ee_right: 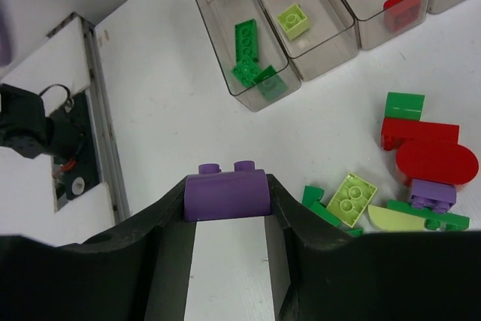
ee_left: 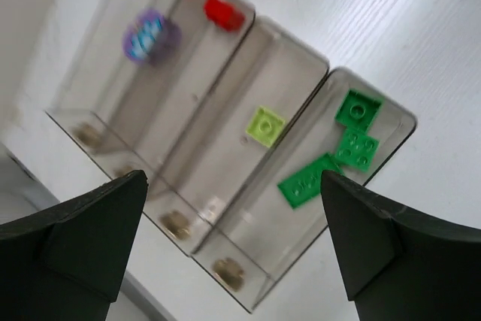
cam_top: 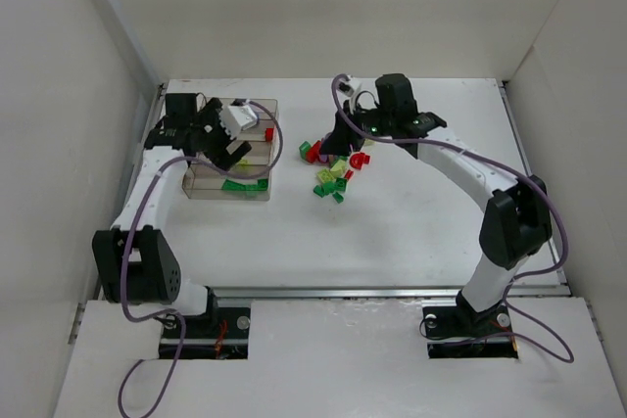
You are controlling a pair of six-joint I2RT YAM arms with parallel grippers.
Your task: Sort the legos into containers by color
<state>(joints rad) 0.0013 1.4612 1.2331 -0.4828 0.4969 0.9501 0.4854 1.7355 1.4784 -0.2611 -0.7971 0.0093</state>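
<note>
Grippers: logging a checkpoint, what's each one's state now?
Left gripper: open, holding nothing.
Right gripper: closed on a purple lego.

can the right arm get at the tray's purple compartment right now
Probably not cleanly: the left gripper hangs open above the tray, crowding that compartment, so the right gripper, shut on a purple brick, would likely bump it.

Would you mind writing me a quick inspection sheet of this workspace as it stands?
Surface: white table, no spills seen.
Job's things: clear tray holds a purple piece, a red brick, a lime plate and three green plates, one colour per compartment; loose brick pile to its right.
Clutter: nothing seen.
Grippers: left gripper open above the tray; right gripper shut on a purple brick.
Cables: purple cables along both arms; one loops over the tray.
Surroundings: white walls on three sides.
</note>
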